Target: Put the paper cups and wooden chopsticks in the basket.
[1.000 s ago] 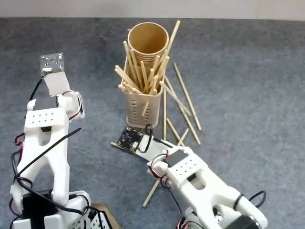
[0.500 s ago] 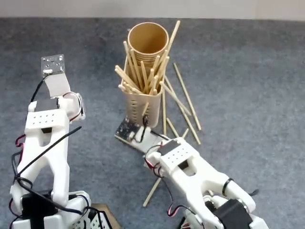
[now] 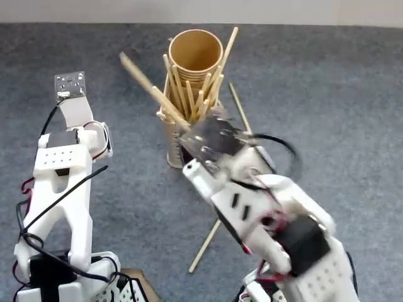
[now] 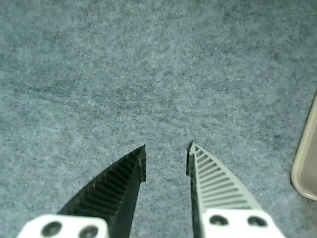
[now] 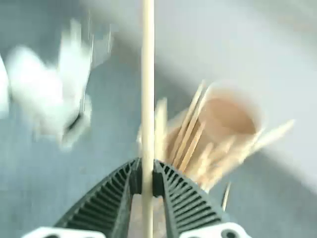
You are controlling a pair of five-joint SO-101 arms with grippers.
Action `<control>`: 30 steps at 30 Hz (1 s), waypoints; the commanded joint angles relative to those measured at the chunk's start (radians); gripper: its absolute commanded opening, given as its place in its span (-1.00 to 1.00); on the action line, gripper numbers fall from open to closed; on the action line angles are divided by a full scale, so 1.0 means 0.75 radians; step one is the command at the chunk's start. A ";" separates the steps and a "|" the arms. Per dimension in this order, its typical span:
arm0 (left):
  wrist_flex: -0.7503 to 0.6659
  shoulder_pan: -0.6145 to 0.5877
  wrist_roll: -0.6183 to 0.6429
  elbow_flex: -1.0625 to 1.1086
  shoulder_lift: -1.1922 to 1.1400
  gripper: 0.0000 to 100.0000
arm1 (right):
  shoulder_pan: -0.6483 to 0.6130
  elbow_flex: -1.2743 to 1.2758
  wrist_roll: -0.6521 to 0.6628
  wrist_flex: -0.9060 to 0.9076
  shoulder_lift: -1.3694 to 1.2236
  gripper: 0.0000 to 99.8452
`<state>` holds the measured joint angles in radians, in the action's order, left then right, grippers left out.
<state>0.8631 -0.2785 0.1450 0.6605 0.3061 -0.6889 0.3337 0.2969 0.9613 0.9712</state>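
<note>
Pinching one long, pale wooden chopstick [image 5: 147,74] tight between them, the right fingers [image 5: 147,171] hang just in front of the tan plastic basket with slits [image 3: 174,143]. In the high view the held stick slants from the middle of the frame up toward the upper left, crossing the basket's rim. The basket stands in the upper middle on the grey carpeted desk [image 3: 327,94], stuffed with more wooden sticks [image 3: 189,100]. A stack of brown paper cups [image 3: 195,50] sits in its far side. A loose chopstick [image 3: 238,104] lies just right of the basket, and another loose chopstick [image 3: 204,247] lies at the lower middle. The left fingers [image 4: 166,153] are spread apart over bare carpet. The left arm [image 3: 60,163] stands at the left of the frame, well away from the basket.
</note>
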 commanded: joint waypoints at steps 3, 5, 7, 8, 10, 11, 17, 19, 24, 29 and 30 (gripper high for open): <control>-0.059 0.019 0.006 0.024 0.003 -0.66 | 0.034 -0.089 -0.129 -0.427 -0.114 -0.99; -0.065 0.017 0.006 0.024 0.003 -0.66 | 0.071 -0.054 -0.229 -0.578 -0.181 -0.99; -0.065 0.017 0.006 0.024 0.003 -0.66 | 0.105 0.013 -0.325 -0.758 -0.240 -0.99; -0.065 0.017 0.006 0.024 0.003 -0.66 | 0.130 0.060 -0.366 -0.848 -0.269 -0.99; -0.065 0.017 0.006 0.024 0.003 -0.66 | 0.163 0.183 -0.419 -1.065 -0.320 -0.99; -0.065 0.017 0.006 0.024 0.003 -0.66 | 0.169 0.249 -0.426 -1.165 -0.339 -0.99; -0.065 0.021 0.006 0.024 0.003 -0.66 | 0.169 0.482 -0.426 -1.464 -0.443 -0.99; -0.065 0.024 0.006 0.024 0.003 -0.66 | 0.173 0.490 -0.426 -1.462 -0.463 -0.99; -0.065 0.019 0.006 0.026 0.003 -0.66 | 0.214 0.510 -0.423 -1.447 -0.492 -0.99; -0.065 0.019 0.004 0.026 0.003 -0.66 | 0.204 0.623 -0.327 -1.308 -0.349 -0.88; -0.068 0.021 0.004 0.026 0.003 -0.66 | 0.204 0.647 -0.327 -1.274 -0.296 -0.83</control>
<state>0.8309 -0.2770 0.1450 0.6836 0.3061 -0.5416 0.8002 0.0284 -0.0422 0.6368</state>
